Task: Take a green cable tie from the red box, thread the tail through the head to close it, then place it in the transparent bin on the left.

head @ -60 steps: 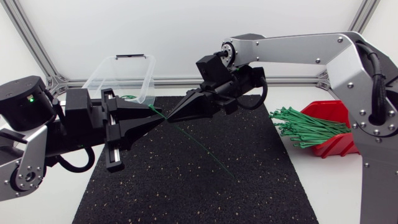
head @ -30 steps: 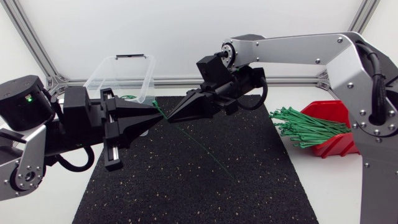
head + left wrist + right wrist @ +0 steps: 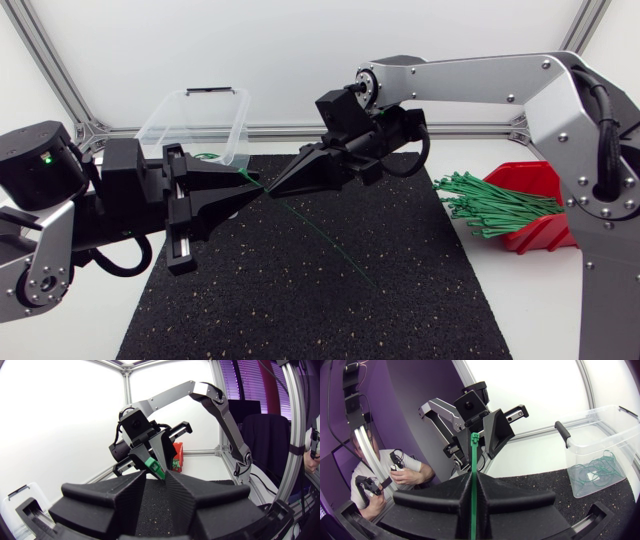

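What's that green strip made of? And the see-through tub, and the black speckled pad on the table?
The green cable tie looks like smooth plastic, maybe nylon: thin, bending, evenly coloured. The transparent bin seems clear glossy plastic: contents show through its walls. The black mat looks like matte granulated rubber, going by its speckles.

The place is a robotics lab test cell: a white tabletop (image 3: pixel 520 330) fenced by silver aluminium profile struts (image 3: pixel 60 80) and plain white panels (image 3: pixel 300 50), a black speckled rubber mat (image 3: pixel 300 300) on it, a silver-and-black left robot arm (image 3: pixel 40 260), a right robot arm (image 3: pixel 500 85), and a red plastic parts box (image 3: pixel 535 180).
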You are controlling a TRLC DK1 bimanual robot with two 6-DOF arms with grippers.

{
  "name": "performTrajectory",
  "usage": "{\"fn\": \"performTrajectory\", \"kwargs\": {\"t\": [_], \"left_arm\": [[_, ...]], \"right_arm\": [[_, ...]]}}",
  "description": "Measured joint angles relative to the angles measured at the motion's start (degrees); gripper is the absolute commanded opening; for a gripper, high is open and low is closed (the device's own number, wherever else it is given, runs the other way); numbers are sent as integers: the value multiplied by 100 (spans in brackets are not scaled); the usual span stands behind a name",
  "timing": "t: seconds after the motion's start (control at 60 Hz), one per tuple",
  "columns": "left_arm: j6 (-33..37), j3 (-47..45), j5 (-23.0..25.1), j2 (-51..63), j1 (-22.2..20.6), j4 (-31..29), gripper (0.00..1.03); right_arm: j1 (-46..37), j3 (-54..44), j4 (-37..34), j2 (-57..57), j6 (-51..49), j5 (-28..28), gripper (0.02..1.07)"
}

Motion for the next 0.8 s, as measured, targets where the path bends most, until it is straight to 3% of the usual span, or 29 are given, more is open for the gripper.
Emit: {"fn": "performTrajectory", "kwargs": {"t": [0.25,0.333,0.8], "left_arm": [[-42,0,7,-4,-7,-2,20],[-44,0,15,-26,-7,-2,4],[-149,-4,44,-153,-94,-4,4]], "right_arm": [[13,0,0,0,0,-7,8],[39,0,2,0,0,-31,8],[50,2,-4,2,-2,-46,8]]}}
